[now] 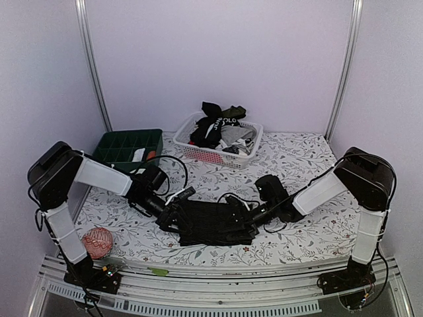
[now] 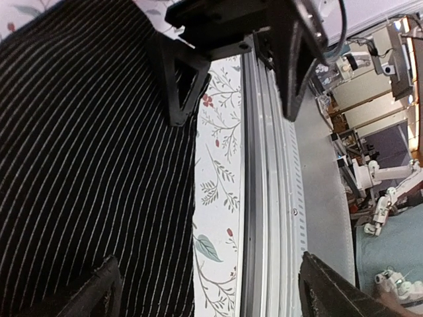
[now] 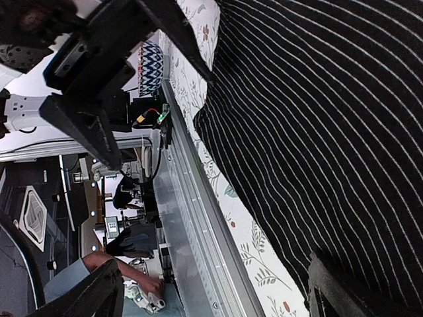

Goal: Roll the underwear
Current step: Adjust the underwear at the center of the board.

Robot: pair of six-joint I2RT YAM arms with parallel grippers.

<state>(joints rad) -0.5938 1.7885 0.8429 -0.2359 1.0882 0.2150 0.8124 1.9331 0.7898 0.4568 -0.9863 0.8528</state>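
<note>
Jaws first: the left gripper (image 1: 173,212) is sitting with its fingers spread wide and nothing between them. The right gripper (image 1: 243,216) is doing the same on the other side, wide apart and gripping nothing. Both are hovering low at the two ends of the black pinstriped underwear (image 1: 210,226), which is lying fairly flat on the floral tablecloth (image 1: 297,158), close to the near edge. The rest of the pile (image 1: 218,125) is sitting in the white basket (image 1: 246,153) at the back, well apart from all this.

What's bugging me is the left wrist view. One finger (image 2: 180,79) is hanging over the fabric's edge while the other (image 2: 291,66) is hanging out over the metal rail (image 2: 264,198). If it's heading straight down like that, I'm guessing the outer finger is bumping the rail, or the jaws are only nipping a sliver of hem.

Second worry is that this cloth is looking thin and floppy. If either side is only catching the top layer, the roll is going lopsided or falling open. The same goes if the two arms aren't turning together, since one end would be winding tighter than the other.

Last one: with the garment lying this near the edge, any dragging toward the rail is risking it sliding off the table.
</note>
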